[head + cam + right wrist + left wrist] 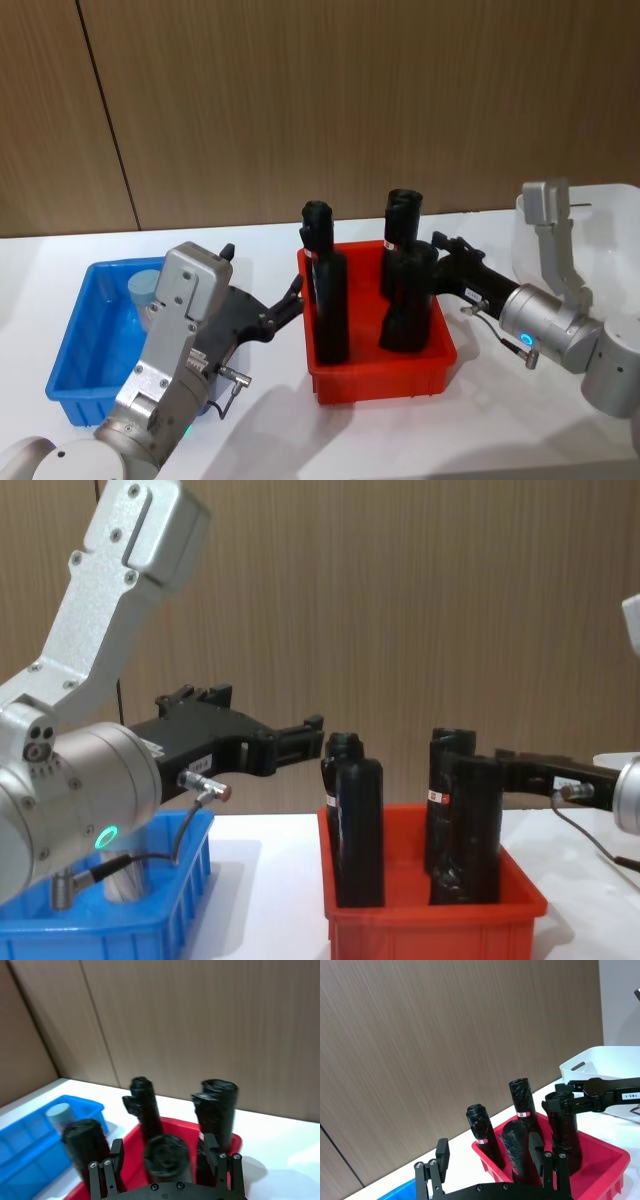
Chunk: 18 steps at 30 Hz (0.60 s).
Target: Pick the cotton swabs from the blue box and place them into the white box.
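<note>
Hovering between the blue box (75,345) and the red bin (385,380), my left tool (290,300) points its fingers toward the black bottles (330,300), apart and holding nothing. One tub of cotton swabs (147,290) stands behind and below that tool, in the far part of the blue box, its pale lid up. My right tool (440,250) reaches in from the other side of the red bin, hard against the bottles there; its fingers stand wide apart. Beyond my right arm sits the white box (590,230), at the worktop's (270,420) edge, nothing yet visible in it. As I judge it, the pick has yet to begin: the left tool should pull back over the blue box, drop straight down on the tub, and close around its wall below the lid, keeping clear of the box rim.
</note>
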Tool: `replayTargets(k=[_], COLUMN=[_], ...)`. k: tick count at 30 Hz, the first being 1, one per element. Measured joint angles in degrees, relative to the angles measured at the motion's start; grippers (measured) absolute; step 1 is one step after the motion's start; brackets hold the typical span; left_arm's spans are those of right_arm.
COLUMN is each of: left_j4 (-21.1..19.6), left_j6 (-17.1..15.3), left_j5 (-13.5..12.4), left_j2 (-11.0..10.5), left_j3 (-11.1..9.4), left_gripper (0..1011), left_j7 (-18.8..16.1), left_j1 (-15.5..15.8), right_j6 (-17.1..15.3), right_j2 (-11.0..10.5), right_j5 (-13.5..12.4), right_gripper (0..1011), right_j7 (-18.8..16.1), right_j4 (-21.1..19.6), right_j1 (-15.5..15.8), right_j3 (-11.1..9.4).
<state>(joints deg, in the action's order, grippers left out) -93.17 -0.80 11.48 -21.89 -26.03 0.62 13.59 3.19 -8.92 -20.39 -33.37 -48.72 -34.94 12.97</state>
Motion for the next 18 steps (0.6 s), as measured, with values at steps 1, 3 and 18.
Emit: replayTargets(k=[1, 3, 18], left_j4=[0.0, 0.0, 0.0], left_j6=[0.0, 0.0, 0.0], left_j5=[0.0, 0.0, 0.0], left_j2=[0.0, 0.0, 0.0], left_j3=[0.0, 0.0, 0.0], left_gripper=[1004, 1004, 1004], left_j7=[0.0, 0.0, 0.0], left_j1=[0.0, 0.0, 0.0], right_j6=[0.1, 0.4, 1.4], right_j2=[0.0, 0.1, 0.7], right_j5=[0.0, -0.1, 1.9], right_gripper=[1002, 1002, 1002], right_j7=[-0.5, -1.9, -6.0], right_j4=[0.1, 0.2, 2.7], right_j1=[-0.1, -0.3, -2.1], right_j3=[0.0, 0.2, 1.7])
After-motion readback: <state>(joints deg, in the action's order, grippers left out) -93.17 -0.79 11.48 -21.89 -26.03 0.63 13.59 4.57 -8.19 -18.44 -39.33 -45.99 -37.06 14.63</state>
